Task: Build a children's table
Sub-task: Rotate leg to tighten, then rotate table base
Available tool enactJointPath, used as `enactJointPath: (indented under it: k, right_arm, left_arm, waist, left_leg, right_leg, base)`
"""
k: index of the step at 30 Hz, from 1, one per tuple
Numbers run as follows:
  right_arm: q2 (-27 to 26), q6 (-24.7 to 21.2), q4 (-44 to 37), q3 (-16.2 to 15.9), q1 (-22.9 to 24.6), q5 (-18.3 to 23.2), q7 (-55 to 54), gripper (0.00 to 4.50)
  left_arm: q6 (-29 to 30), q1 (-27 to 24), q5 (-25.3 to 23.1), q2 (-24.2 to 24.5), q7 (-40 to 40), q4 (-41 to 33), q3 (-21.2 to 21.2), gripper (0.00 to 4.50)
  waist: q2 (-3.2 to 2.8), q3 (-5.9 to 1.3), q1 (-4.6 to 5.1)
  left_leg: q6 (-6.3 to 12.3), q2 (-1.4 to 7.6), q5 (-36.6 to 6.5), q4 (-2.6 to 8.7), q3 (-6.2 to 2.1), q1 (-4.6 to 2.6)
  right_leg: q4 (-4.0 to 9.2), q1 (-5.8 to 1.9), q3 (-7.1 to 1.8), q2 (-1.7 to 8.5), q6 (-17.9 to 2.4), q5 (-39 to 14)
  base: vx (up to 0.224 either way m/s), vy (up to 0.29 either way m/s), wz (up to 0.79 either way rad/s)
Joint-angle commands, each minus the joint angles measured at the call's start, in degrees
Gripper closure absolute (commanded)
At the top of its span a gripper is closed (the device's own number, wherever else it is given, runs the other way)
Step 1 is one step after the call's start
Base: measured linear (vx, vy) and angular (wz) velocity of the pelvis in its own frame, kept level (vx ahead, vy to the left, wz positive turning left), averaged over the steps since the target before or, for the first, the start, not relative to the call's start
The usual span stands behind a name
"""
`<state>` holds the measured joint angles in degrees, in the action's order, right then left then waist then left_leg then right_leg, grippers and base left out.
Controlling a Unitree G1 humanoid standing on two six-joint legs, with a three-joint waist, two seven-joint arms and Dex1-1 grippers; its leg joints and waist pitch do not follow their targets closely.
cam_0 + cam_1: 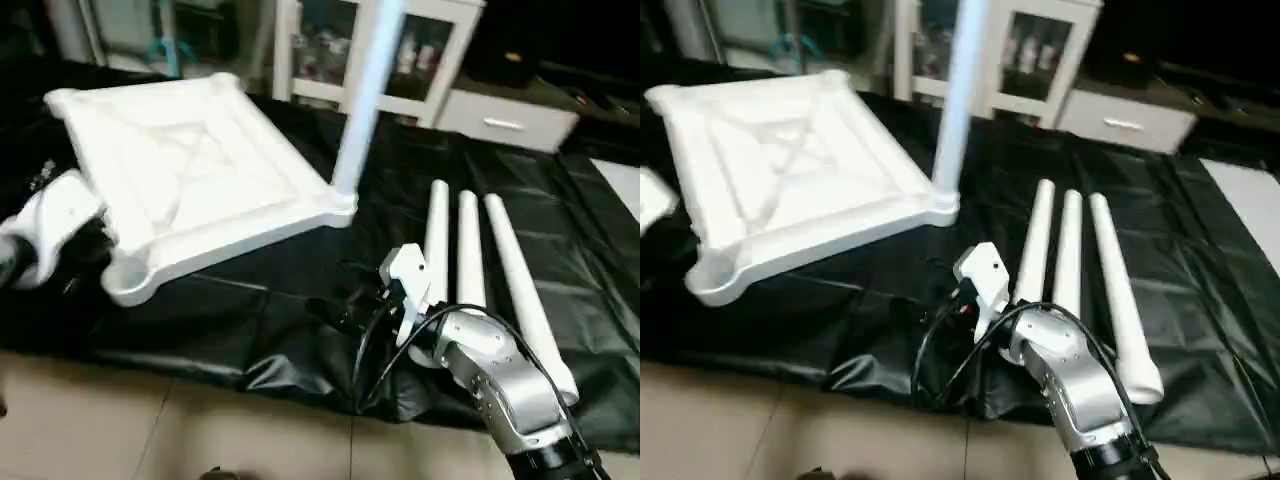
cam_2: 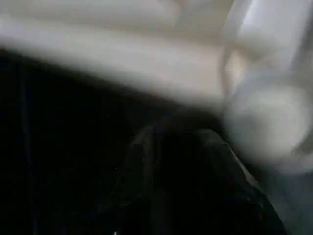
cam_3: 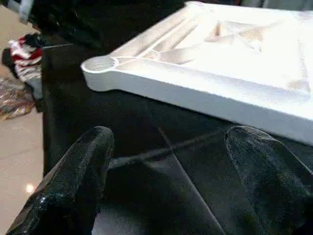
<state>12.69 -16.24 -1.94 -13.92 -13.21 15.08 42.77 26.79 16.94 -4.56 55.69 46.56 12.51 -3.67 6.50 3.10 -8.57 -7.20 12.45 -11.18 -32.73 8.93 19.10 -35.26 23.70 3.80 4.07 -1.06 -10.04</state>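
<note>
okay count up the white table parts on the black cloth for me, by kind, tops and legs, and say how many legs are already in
Table top: 1
Leg standing in a corner socket: 1
Loose legs lying on the black cloth: 3
Total: 5 parts, with 1 of 4 legs fitted.
</note>
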Motion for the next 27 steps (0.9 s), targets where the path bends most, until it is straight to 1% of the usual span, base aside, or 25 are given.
enactJointPath:
  k: [1,3,4,5,6,7,8,9,10,11,12,13,14,15,17,18,19,20,23,24,25,26,27]
  right_arm:
    - [1.2,-0.2,0.2,0.1,-0.3,-0.4,1.1,0.52]
    - [1.4,-0.1,0.2,-0.2,-0.4,-0.4,1.6,0.52]
    - [1.7,-0.5,-0.4,-0.5,-0.2,0.2,2.5,0.52]
    - [2.0,-1.6,-1.7,-1.0,0.0,1.6,4.2,0.52]
    - [2.0,-1.6,-1.7,-1.0,0.0,1.6,4.2,0.52]
    - [2.4,-2.5,-2.7,-1.6,0.2,2.5,5.5,0.52]
    - [2.9,-2.9,-3.7,-2.4,0.4,2.8,6.5,0.52]
    - [3.2,-2.7,-3.9,-2.9,0.5,2.4,6.7,0.52]
    - [3.3,-2.3,-3.9,-3.1,0.6,1.8,6.5,0.52]
    - [3.3,-2.2,-3.9,-3.2,0.6,1.6,6.4,0.52]
    - [3.2,-2.0,-3.7,-3.1,0.6,1.4,6.1,0.52]
    - [2.9,-1.6,-3.4,-2.7,0.7,1.0,5.5,0.52]
    - [2.9,-1.5,-3.3,-2.6,0.7,0.9,5.3,0.52]
    - [3.0,-1.4,-3.3,-2.4,0.8,0.9,5.2,0.52]
    - [3.2,-1.5,-3.4,-2.2,0.9,0.8,5.1,0.52]
    - [3.3,-1.5,-3.4,-1.9,1.0,0.7,4.7,0.52]
    - [3.4,-1.4,-3.4,-1.8,1.1,0.6,4.4,0.52]
    - [3.5,-1.2,-3.1,-1.4,1.1,0.2,3.6,0.52]
    - [3.4,-0.1,-1.6,-0.4,0.8,-1.3,1.4,0.52]
    - [3.4,0.0,-1.4,-0.1,0.8,-1.4,1.1,0.52]
    - [3.5,0.0,-1.4,0.2,0.7,-1.4,0.9,0.52]
    - [3.5,0.0,-1.4,0.3,0.7,-1.4,0.8,0.52]
    - [3.6,-0.1,-1.5,0.5,0.8,-1.3,0.8,0.52]
  left_arm:
    - [0.3,-0.6,-1.6,0.1,-1.3,0.3,1.6,3.11]
    - [0.1,-0.9,-1.8,-0.8,-1.3,0.7,2.2,3.11]
    - [-0.8,-0.6,-1.8,-2.7,-1.7,0.9,2.9,3.11]
    - [-2.3,0.4,-1.6,-5.3,-2.9,2.0,3.4,3.11]
    - [-2.3,0.4,-1.6,-5.3,-2.9,2.0,3.4,3.11]
    - [-3.1,1.3,-1.5,-7.1,-4.0,3.1,3.9,3.11]
    - [-3.7,2.1,-1.7,-8.6,-4.9,4.4,4.8,3.11]
    - [-4.3,2.5,-2.0,-9.2,-5.1,5.3,5.5,3.11]
    - [-5.3,3.0,-2.4,-10.0,-5.4,6.3,6.4,3.11]
    - [-5.7,3.2,-2.5,-10.2,-5.5,6.6,6.6,3.11]
    - [-6.1,3.5,-2.7,-10.7,-5.8,7.1,6.9,3.11]
    - [-6.6,4.1,-1.6,-12.6,-5.5,7.0,6.7,3.11]
    - [-7.0,4.2,-1.0,-13.4,-4.7,6.5,6.9,3.11]
    - [-7.5,4.3,-0.6,-14.0,-3.9,5.9,7.2,3.11]
    - [-7.8,4.2,0.4,-15.3,-2.1,4.6,7.8,3.11]
    - [-7.7,4.4,0.7,-16.1,-1.7,4.3,8.4,3.11]
    - [-7.8,4.5,0.8,-16.6,-1.6,4.1,8.8,3.11]
    - [-8.1,5.0,0.9,-17.8,-1.6,4.2,9.9,3.11]
    - [-9.1,6.2,0.6,-20.9,-1.6,5.6,12.4,3.11]
    - [-9.4,6.5,0.2,-21.7,-1.6,5.8,12.9,3.11]
    - [-9.6,6.7,-0.2,-22.5,-1.6,5.9,13.3,3.11]
    - [-9.8,6.8,-0.4,-22.9,-1.6,5.9,13.4,3.11]
    - [-9.8,6.8,-0.3,-23.7,-1.4,5.5,13.8,3.11]
  waist:
    - [-2.42,-2.88,0.18]
    - [-2.26,-2.78,0.02]
    - [-2.19,-2.83,-0.07]
    - [-2.11,-2.85,-0.19]
    - [-2.11,-2.82,-0.35]
    - [-2.18,-2.97,-0.55]
    - [-2.16,-3.08,-0.75]
    - [-2.35,-3.15,-0.90]
    - [-2.08,-3.23,-1.00]
    - [-2.22,-3.19,-1.10]
    - [-2.11,-3.22,-1.12]
    - [-2.18,-3.20,-1.17]
    - [-2.17,-3.23,-1.22]
    - [-2.46,-3.26,-1.27]
    - [-2.53,-3.25,-1.42]
    - [-2.63,-3.30,-1.41]
    - [-2.43,-3.34,-1.39]
    - [-2.48,-3.42,-1.30]
    - [-2.55,-3.50,-1.34]
    - [-2.42,-3.50,-1.41]
    - [-2.57,-3.49,-1.31]
    - [-2.46,-3.48,-1.23]
    - [-2.72,-3.54,-1.15]
  left_leg:
    - [-1.50,0.63,-13.9,4.55,0.26,-0.41]
    - [-1.89,0.68,-16.6,4.69,0.25,-0.71]
    - [-2.00,0.67,-17.6,4.67,0.22,-0.77]
    - [-2.03,0.69,-17.7,4.68,0.20,-0.70]
    - [-1.87,0.66,-18.0,4.64,0.22,-0.77]
    - [-1.87,0.69,-17.5,4.57,0.20,-0.79]
    - [-1.75,0.65,-16.7,4.53,0.17,-0.51]
    - [-1.74,0.57,-16.4,4.40,0.20,-0.60]
    - [-1.75,0.60,-15.6,4.43,0.10,-0.37]
    - [-1.82,0.57,-15.5,4.48,0.06,-0.35]
    - [-2.02,0.59,-15.7,4.46,0.04,-0.33]
    - [-2.24,0.56,-16.2,4.45,0.11,-0.39]
    - [-2.36,0.62,-16.2,4.41,0.09,-0.49]
    - [-2.48,0.62,-16.2,4.40,0.06,-0.52]
    - [-2.78,0.73,-16.9,4.44,0.02,-0.50]
    - [-2.95,0.72,-16.8,4.46,-0.06,-0.33]
    - [-3.05,0.71,-16.5,4.44,-0.06,-0.26]
    - [-2.99,0.63,-15.8,4.38,-0.04,-0.17]
    - [-3.05,0.57,-14.7,4.19,0.12,-0.28]
    - [-2.99,0.55,-14.3,4.15,0.14,-0.23]
    - [-3.03,0.53,-14.1,4.18,0.09,-0.04]
    - [-2.99,0.53,-14.1,4.17,0.08,0.04]
    - [-2.92,0.55,-14.1,4.15,0.01,0.02]
  right_leg:
    - [3.12,-2.32,-2.53,3.15,-8.4,-9.6]
    - [3.45,-2.16,-2.49,3.22,-8.1,-11.7]
    - [3.58,-2.16,-2.53,3.36,-8.1,-12.6]
    - [3.66,-2.27,-2.58,3.50,-8.1,-13.0]
    - [3.82,-2.24,-2.56,3.50,-8.1,-13.3]
    - [3.66,-2.22,-2.59,3.61,-8.2,-12.5]
    - [3.64,-2.56,-2.57,3.55,-7.9,-11.7]
    - [3.57,-2.46,-2.56,3.48,-7.8,-11.2]
    - [3.43,-2.71,-2.57,3.60,-7.5,-10.6]
    - [3.54,-2.68,-2.58,3.59,-7.4,-10.9]
    - [3.51,-2.71,-2.57,3.66,-7.3,-11.3]
    - [3.70,-2.65,-2.58,3.64,-7.2,-12.2]
    - [3.66,-2.59,-2.57,3.72,-7.3,-12.2]
    - [3.61,-2.55,-2.59,3.71,-7.4,-12.1]
    - [3.62,-2.56,-2.55,3.71,-7.7,-11.8]
    - [3.47,-2.71,-2.54,3.72,-7.9,-11.1]
    - [3.38,-2.81,-2.48,3.64,-7.9,-10.3]
    - [3.30,-2.92,-2.48,3.59,-8.0,-9.3]
    - [3.27,-2.90,-2.49,3.58,-8.2,-8.0]
    - [3.23,-2.99,-2.48,3.55,-8.3,-7.6]
    - [3.21,-3.16,-2.47,3.55,-8.2,-7.6]
    - [3.26,-3.26,-2.48,3.58,-8.1,-7.7]
    - [3.23,-3.35,-2.49,3.68,-8.0,-8.0]
  base:
    - [0.000,0.000,0.00]
    - [0.000,0.000,0.00]
    - [0.000,0.000,0.00]
    - [0.000,0.000,0.00]
    - [0.000,0.000,0.00]
    - [0.000,0.000,0.00]
    - [0.000,0.000,0.00]
    - [0.000,0.000,0.00]
    - [0.000,0.000,0.00]
    - [0.000,0.000,0.00]
    - [0.000,0.000,0.00]
    - [0.000,0.000,0.00]
    - [0.000,0.000,0.00]
    - [0.000,0.000,0.00]
    - [0.000,0.000,0.00]
    - [0.000,0.000,0.00]
    - [0.000,0.000,0.00]
    - [0.000,0.000,0.00]
    - [0.000,0.000,0.00]
    - [0.000,0.000,0.00]
    - [0.000,0.000,0.00]
    - [0.000,0.000,0.00]
    - [0.000,0.000,0.00]
